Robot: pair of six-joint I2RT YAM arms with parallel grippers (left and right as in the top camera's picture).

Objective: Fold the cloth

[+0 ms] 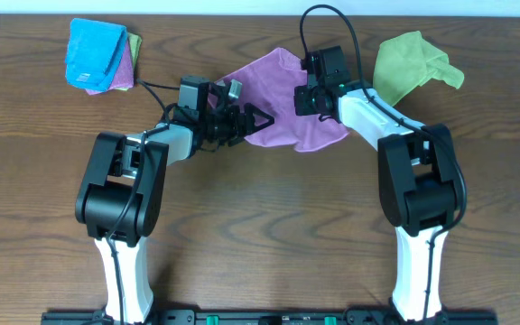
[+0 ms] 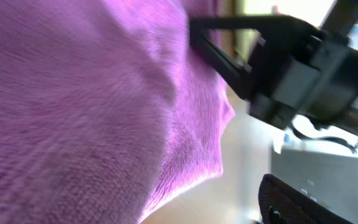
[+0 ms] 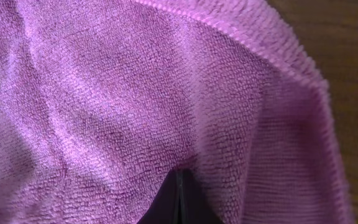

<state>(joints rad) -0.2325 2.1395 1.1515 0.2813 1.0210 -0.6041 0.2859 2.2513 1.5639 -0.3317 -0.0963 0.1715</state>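
Reaching in from 7 o'clock with the left hand (image 1: pixel 249 122), pointed toward 3 o'clock and spread wide open against the 9 o'clock edge of the cloth (image 1: pixel 283 90). Bending down from 5 o'clock with the right hand (image 1: pixel 314 101), clamped tight on a crease near the 3 o'clock side. With the cloth bunched at 12 o'clock on the wooden surface (image 1: pixel 260 208), between both hands.

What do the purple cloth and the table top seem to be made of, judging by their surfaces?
The purple cloth: likely microfibre or a similar soft synthetic; matte, with a short looped pile and a stitched edge visible close up. The table: wood or wood-look laminate, dark brown with streaky grain running lengthwise; which of the two, the pictures do not settle.
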